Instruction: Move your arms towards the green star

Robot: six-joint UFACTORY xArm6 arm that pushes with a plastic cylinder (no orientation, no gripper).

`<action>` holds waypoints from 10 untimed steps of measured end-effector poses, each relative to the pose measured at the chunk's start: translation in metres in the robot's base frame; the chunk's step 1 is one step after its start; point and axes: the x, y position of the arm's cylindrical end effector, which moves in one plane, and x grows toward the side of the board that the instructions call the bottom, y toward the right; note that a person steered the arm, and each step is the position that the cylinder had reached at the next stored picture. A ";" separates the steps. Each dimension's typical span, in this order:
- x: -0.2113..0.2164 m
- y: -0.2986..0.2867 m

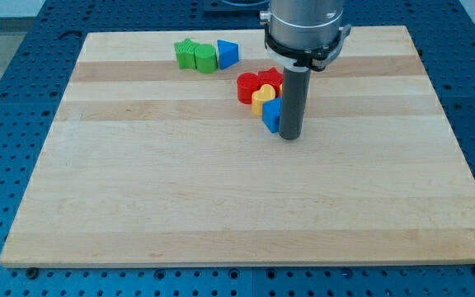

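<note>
The arm ends in a straight dark rod with no hand at all, so there is nothing to be released, clenched or grasping. The rod comes down from the grey cylindrical mount [305,29] at the view's top, and its tip [290,136] rests on the wooden table [221,198], a little right of centre in the upper half of the board.

Just to the view's left of the tip, touching or almost touching the rod, sits a small blue block [271,115]; its exact shape cannot be made out because the rod hides part of it. Directly above and left of that block lies a yellow heart-like block [261,98]. Behind these are two red blocks: a rounded red one [246,87] toward the left and a red star-like one [271,78] right against the rod's upper part. These four pieces form a tight cluster.

The green star [186,53] lies well apart from the tip, toward the view's top left, near the far edge of the table. Pressed against its right side is a green block [205,58] of cylindrical form, and touching that in turn is a blue triangular block [228,54]. These three make a short row.

The table rests on a blue perforated surface [7,124] that shows around all its edges.
</note>
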 end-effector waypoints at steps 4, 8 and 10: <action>-0.100 -0.205; -0.231 -0.259; -0.231 -0.158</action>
